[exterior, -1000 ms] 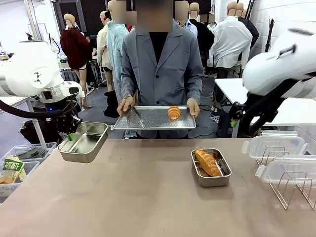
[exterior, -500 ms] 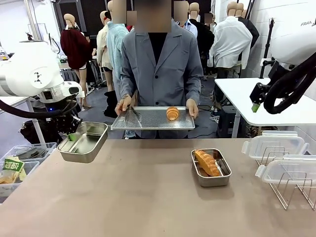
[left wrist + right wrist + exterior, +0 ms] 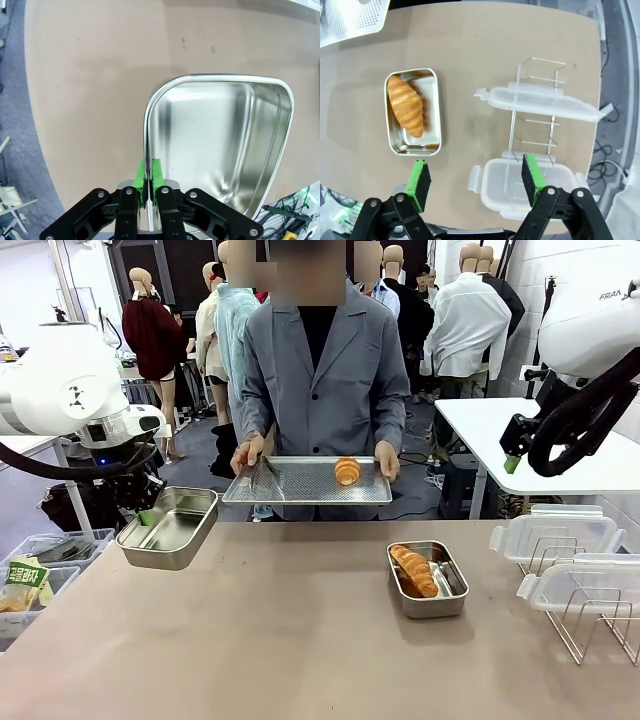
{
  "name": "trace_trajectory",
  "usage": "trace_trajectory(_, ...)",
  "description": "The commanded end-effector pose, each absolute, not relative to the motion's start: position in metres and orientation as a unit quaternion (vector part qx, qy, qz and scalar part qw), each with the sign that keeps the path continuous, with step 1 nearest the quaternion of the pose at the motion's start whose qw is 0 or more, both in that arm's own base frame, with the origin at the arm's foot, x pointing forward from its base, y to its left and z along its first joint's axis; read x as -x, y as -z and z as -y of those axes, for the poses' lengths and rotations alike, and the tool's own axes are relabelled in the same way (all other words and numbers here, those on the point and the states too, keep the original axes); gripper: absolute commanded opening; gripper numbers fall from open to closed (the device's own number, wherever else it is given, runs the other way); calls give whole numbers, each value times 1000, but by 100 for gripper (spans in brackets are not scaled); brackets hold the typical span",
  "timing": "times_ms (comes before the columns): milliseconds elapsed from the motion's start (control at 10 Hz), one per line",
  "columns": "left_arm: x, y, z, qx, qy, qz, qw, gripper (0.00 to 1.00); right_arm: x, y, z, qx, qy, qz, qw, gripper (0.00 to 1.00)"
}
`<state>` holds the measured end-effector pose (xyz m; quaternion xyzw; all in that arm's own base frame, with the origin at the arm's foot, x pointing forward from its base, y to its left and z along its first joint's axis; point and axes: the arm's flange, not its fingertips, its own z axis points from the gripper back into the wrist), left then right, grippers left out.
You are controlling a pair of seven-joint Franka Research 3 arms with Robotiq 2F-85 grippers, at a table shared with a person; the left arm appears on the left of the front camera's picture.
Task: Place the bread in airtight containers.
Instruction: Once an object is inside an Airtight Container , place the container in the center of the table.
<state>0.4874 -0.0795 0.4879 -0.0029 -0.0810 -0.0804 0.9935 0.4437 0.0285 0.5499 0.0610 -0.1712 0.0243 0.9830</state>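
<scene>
Croissant (image 3: pixel 347 471) on person's tray (image 3: pixel 295 487) sits 2 o'clock from empty tub (image 3: pixel 170 530) clamped at rim by left tool (image 3: pixel 150 173), the nearer arm; other croissant (image 3: pixel 406 105) in second tub (image 3: pixel 427 142) on tabletop (image 3: pixel 300 640), right tool (image 3: pixel 476 176) open.

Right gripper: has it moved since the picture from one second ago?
Yes. The right gripper, open, has moved toward the robot's right, past the white side table's leg, and now hangs to the right of that leg.
</scene>
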Motion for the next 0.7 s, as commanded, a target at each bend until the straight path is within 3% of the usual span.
trace_trajectory(0,-487,-491,78,-1,82,85,993,0,-444,-547,-30,-67,-22,178,982,91)
trace_trajectory(600,-487,-491,78,-1,82,85,993,0,-444,-547,-30,-67,-22,178,982,91)
